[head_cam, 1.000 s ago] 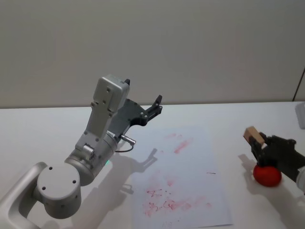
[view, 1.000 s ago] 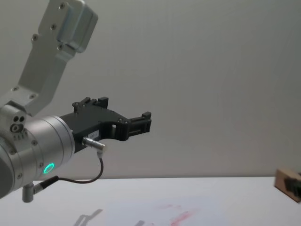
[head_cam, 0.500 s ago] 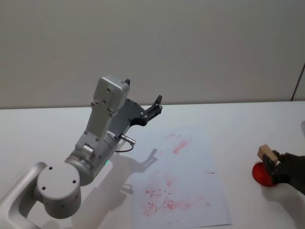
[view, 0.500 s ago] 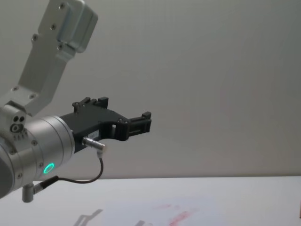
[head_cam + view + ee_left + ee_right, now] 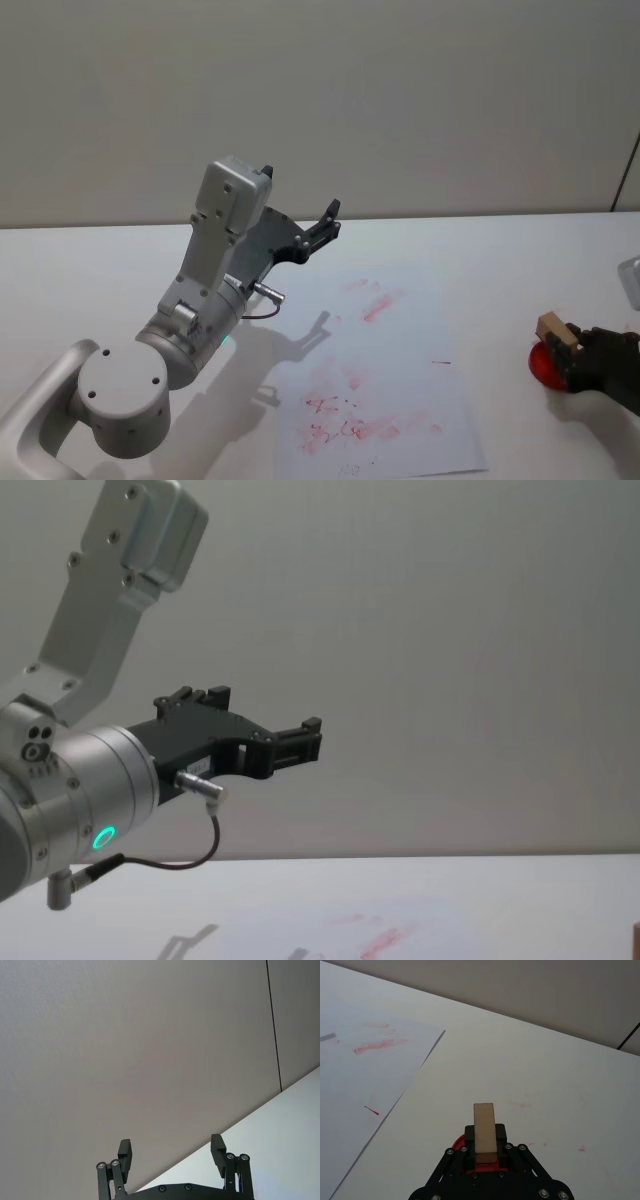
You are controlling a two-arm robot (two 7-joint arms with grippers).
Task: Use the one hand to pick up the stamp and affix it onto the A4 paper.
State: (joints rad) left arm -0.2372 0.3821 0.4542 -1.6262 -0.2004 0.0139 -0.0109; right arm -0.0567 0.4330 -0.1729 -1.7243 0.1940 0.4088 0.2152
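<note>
1. Stamp (image 5: 484,1132) sits pinched between the fingers of my right end effector (image 5: 485,1152), its pale wooden block standing up out of the grip; in the head view the stamp (image 5: 556,329) shows as a tan block tilted over a separate red thing.
2. Beneath and just behind the stamp, a red rounded thing (image 5: 547,366) shows against the counter (image 5: 560,1080); whether it touches the counter I cannot tell.
3. My right end effector (image 5: 578,358) is low over the counter, well off to the right of the A4 paper (image 5: 385,370) and clear of its edge.
4. From this end effector, the A4 paper (image 5: 367,1075) lies ahead and to the left, flat on the counter, with its nearest long edge running diagonally past me.
5. Red and pink ink smears (image 5: 352,430) mark the paper's near end, and a fainter pink streak (image 5: 384,303) lies toward its far end; a short dark dash (image 5: 441,362) sits near the paper's right edge.
6. A few faint red specks (image 5: 522,1105) dot the bare counter just beyond the stamp.
7. Farther off, across the paper, my left end effector (image 5: 325,222) is raised above the counter with its fingers spread apart and nothing between them (image 5: 171,1152); a green light (image 5: 102,837) glows on its silver wrist.
8. Beyond everything stands a plain wall (image 5: 420,90).
</note>
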